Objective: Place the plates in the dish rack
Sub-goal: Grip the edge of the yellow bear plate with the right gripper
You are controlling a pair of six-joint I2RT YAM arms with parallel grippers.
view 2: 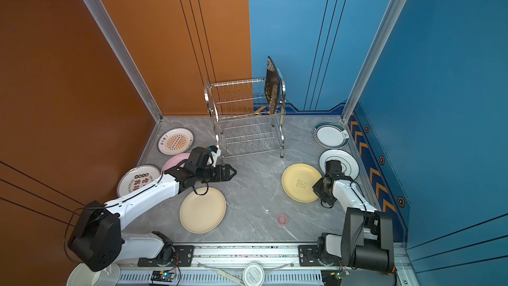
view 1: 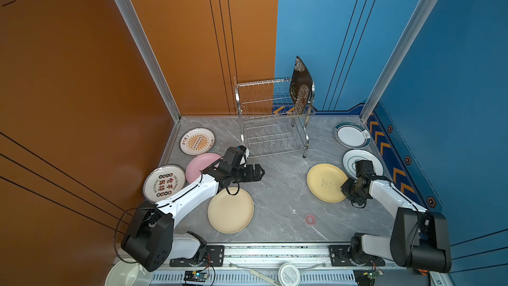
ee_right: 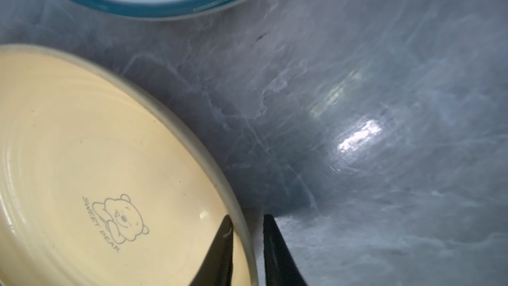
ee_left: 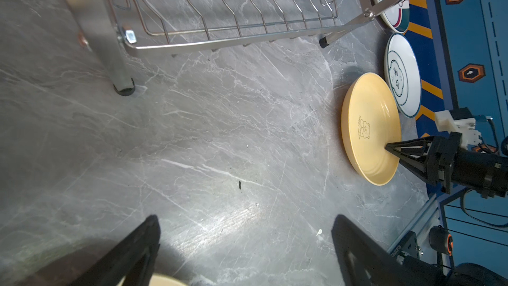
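Note:
My right gripper (ee_right: 246, 217) is closing on the rim of the cream-yellow bear-print plate (view 1: 324, 182), one finger inside the rim and one outside; the plate lies on the table at the right. My left gripper (view 1: 261, 171) hovers open over bare table in front of the dish rack (view 1: 261, 82). A square black floral plate (view 1: 301, 83) stands upright in the rack's upper tier. A plain cream plate (view 1: 230, 210), a pink plate (view 1: 200, 166), two orange-print plates (view 1: 196, 141) (view 1: 163, 182) and two teal-rimmed plates (view 1: 352, 134) (view 1: 350, 160) lie flat.
A small pink ring (view 1: 309, 218) lies near the front edge. A white jug (view 1: 123, 273) and a round white lid (view 1: 288, 273) sit below the front rail. Orange and blue walls close in the left, back and right sides.

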